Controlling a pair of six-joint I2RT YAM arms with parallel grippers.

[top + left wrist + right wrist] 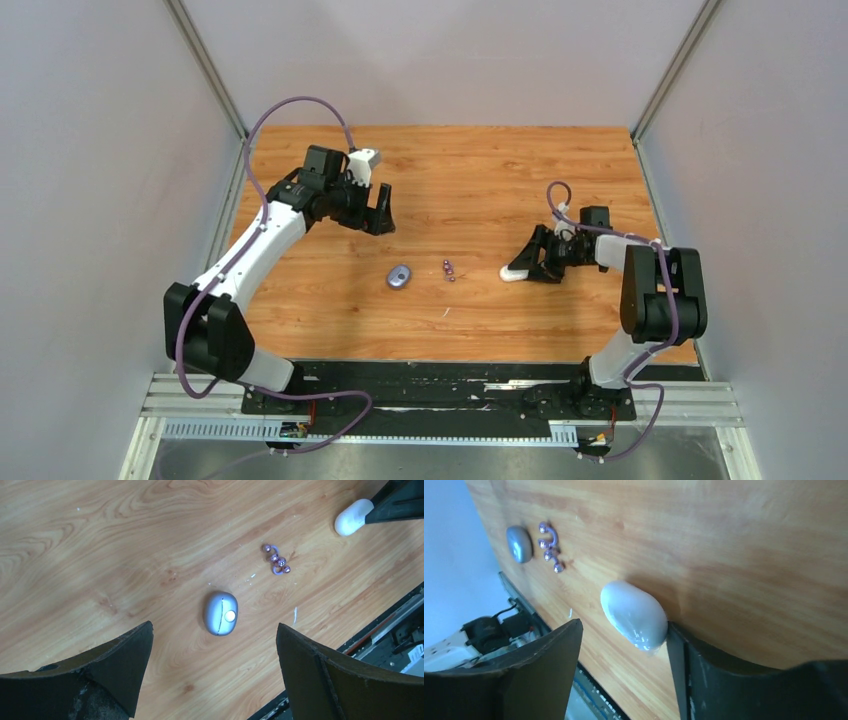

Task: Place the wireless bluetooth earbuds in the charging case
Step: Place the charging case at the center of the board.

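Note:
Dark purple earbuds (449, 270) (276, 560) (549, 545) lie in a small cluster mid-table. Left of them rests a shut grey-lilac oval charging case (399, 276) (220, 613) (519, 543). A glossy white oval case (515, 273) (352, 517) (634, 614) lies to their right. My right gripper (530, 262) (622, 626) is low at the white case, jaws apart: one finger touches it and a gap shows on the other side. My left gripper (375, 215) (214, 628) hovers wide open above the grey-lilac case, holding nothing.
Grey walls enclose the wooden table (470, 180) on three sides. A black mounting rail (450, 385) runs along the near edge. A small white speck (446, 312) lies on the wood near the front of the earbuds.

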